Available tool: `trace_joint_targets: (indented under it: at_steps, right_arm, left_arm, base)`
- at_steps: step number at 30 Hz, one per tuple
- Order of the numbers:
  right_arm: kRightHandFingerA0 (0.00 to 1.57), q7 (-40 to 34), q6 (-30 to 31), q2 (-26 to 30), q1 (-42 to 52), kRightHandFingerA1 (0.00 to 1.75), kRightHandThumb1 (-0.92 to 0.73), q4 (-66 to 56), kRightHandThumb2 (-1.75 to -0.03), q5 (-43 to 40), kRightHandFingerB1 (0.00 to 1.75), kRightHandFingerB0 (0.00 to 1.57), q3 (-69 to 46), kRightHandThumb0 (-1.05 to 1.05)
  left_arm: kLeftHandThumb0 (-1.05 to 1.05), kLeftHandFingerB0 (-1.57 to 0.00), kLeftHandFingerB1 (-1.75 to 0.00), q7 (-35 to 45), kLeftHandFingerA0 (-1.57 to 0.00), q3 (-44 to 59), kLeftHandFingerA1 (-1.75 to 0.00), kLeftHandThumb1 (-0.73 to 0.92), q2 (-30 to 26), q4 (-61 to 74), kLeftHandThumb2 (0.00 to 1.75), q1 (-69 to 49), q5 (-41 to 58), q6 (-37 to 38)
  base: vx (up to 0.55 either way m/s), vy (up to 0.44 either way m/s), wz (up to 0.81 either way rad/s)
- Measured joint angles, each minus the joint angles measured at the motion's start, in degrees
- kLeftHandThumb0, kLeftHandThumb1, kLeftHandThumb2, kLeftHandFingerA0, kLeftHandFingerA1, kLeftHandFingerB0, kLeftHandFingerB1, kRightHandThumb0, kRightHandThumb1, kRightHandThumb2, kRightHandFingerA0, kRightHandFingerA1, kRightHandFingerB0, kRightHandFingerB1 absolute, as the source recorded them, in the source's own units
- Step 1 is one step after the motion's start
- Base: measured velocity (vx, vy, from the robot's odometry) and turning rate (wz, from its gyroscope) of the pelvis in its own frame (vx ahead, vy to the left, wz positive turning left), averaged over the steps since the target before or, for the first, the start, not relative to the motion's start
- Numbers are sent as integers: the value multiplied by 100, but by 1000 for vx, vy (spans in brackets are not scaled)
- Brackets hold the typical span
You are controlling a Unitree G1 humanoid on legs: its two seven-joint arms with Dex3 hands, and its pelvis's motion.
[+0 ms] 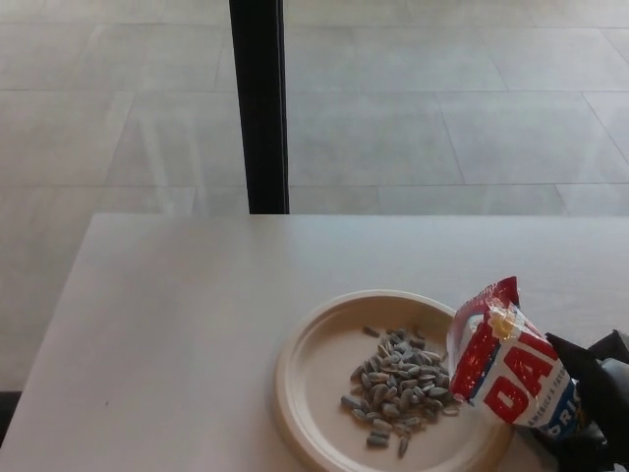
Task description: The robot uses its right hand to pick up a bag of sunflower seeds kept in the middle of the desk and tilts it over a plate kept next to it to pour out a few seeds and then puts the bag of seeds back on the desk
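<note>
One right hand (590,398) clamped on seed bag (511,366) base at table's near-right edge; bag light, crinkly, slippery; seeds (398,385) on plate (314,354).

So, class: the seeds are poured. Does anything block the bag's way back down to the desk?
Nothing visible does. The right hand holds the seed bag at the plate's right rim, and the bare desk around it shows no obstacle. The desk right of the bag lies partly out of view.
</note>
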State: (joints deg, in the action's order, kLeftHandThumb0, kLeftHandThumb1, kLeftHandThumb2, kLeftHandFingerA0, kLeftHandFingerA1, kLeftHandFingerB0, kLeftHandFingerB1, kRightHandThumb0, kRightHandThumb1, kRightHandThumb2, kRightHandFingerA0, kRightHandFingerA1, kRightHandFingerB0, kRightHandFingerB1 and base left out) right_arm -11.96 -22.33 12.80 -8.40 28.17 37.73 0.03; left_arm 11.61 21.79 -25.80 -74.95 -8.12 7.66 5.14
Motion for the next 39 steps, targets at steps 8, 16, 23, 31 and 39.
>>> trace_joint_targets:
  at_steps: [8, 16, 23, 31, 39]
  right_arm:
    - [0, -810, -107, -73, -83, 47, -46, 658, -86, 78, 25, 0, 262, -65]
    - [0, -1427, 162, 357, -249, 14, -59, 1048, -97, 255, 0, 0, 945, -104]
    - [0, -1407, 306, 827, -217, 20, -60, 830, -100, 262, 0, 0, 1301, -105]
    - [0, -1037, 423, 1224, 82, 0, -69, 322, -62, 221, 0, 0, 1436, -104]
    - [0, -496, 438, 1499, 450, 0, -67, -201, -61, -18, 0, 0, 1333, -100]
  left_arm:
    - [-88, -37, -40, -3, -40, -10, -58, 90, 83, 0, 67, -20, -3, 2]
    - [-88, -38, -41, -43, -43, 12, -60, 89, 83, -5, 66, -78, -4, 9]
    - [-82, -33, -52, -123, -41, 2, -64, 68, 83, -4, 111, -56, -7, 9]
    - [-88, -39, -38, -177, -44, -43, -54, 91, 82, -1, 68, -65, -16, 10]
    - [-89, -37, -39, -185, -43, -66, -55, 92, 82, 5, 69, -63, -25, 18]
  base:
    - [0, 0, 0]
    - [0, 0, 0]
    - [0, 0, 0]
    - [0, 0, 0]
    - [0, 0, 0]
